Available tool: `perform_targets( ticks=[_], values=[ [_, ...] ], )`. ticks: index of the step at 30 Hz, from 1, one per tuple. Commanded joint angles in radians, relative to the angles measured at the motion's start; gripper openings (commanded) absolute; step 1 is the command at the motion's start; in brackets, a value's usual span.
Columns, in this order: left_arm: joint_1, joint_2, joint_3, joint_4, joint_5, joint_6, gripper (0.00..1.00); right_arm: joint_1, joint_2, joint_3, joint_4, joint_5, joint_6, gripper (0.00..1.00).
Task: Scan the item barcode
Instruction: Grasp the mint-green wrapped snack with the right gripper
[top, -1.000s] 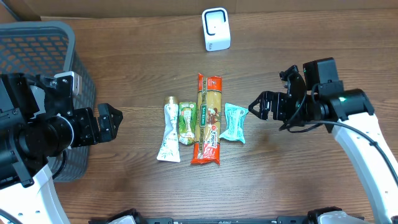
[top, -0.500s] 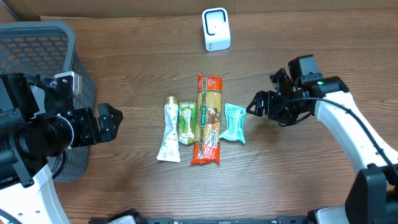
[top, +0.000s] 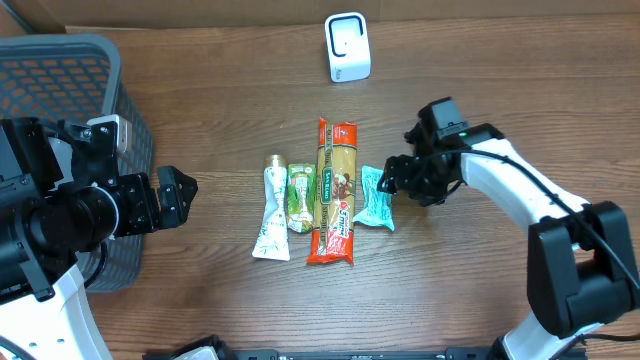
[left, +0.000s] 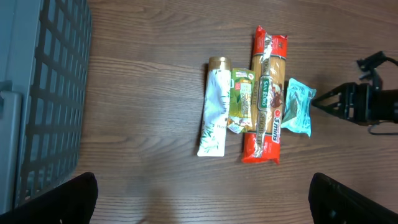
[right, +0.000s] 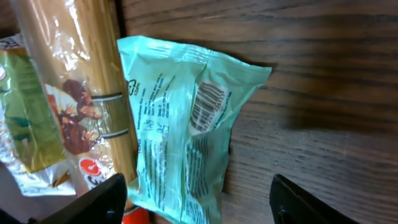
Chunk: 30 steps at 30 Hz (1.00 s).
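So here's where we're at. The brown wooden table (top: 200, 310) and the grey plastic mesh basket (top: 60, 80) look the same as a second ago, and our left gripper (top: 180, 196) is still parked beside the basket, claws spread wide and nothing in them.

All the action is on the right. Our right gripper (top: 393, 180) has come down from above and now sits at the right edge of the row. The claws have narrowed a bit but are still spread, not pinching anything yet.

The long red-and-clear pasta pack (top: 335, 195) hasn't budged. The small teal crinkly plastic packet (top: 377, 197), just right of it, is what we're lining up on. It's still flat on the table, well short of the white boxy scanner (top: 347, 47) at the back.

Nice bonus: its black barcode (right: 209, 102) faces up. We'd say the grab comes next.
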Motion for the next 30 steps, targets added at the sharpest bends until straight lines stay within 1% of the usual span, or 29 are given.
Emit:
perform_targets(
  ticks=[1, 4, 7, 11, 12, 15, 18, 24, 26, 30],
  values=[
    [0.005, 0.003, -0.001, 0.001, 0.0, 0.008, 1.0, 0.005, 0.009, 0.014, 0.021, 0.034, 0.024, 0.72],
    [0.005, 0.003, -0.001, 0.001, 0.0, 0.008, 1.0, 0.006, 0.022, 0.014, 0.033, 0.034, 0.036, 0.66],
    [0.005, 0.003, -0.001, 0.001, 0.0, 0.008, 1.0, 0.007, 0.045, 0.014, 0.036, 0.033, 0.039, 0.64],
    [0.005, 0.003, -0.001, 0.001, 0.0, 0.008, 1.0, 0.026, 0.073, 0.014, 0.044, 0.029, 0.044, 0.59],
    [0.005, 0.003, -0.001, 0.001, 0.0, 0.008, 1.0, 0.034, 0.08, 0.014, 0.045, 0.029, 0.045, 0.57],
    [0.005, 0.003, -0.001, 0.001, 0.0, 0.008, 1.0, 0.055, 0.1, 0.014, 0.042, 0.03, 0.048, 0.46],
    [0.005, 0.003, -0.001, 0.001, 0.0, 0.008, 1.0, 0.065, 0.117, 0.013, 0.031, 0.056, 0.093, 0.34],
    [0.005, 0.003, -0.001, 0.001, 0.0, 0.008, 1.0, 0.061, 0.122, 0.018, -0.011, 0.101, 0.097, 0.04],
    [0.005, 0.003, -0.001, 0.001, 0.0, 0.008, 1.0, 0.049, 0.121, 0.035, -0.049, 0.136, 0.078, 0.04],
    [0.005, 0.003, -0.001, 0.001, 0.0, 0.008, 1.0, 0.029, 0.092, 0.117, -0.154, 0.187, -0.057, 0.04]
  ],
)
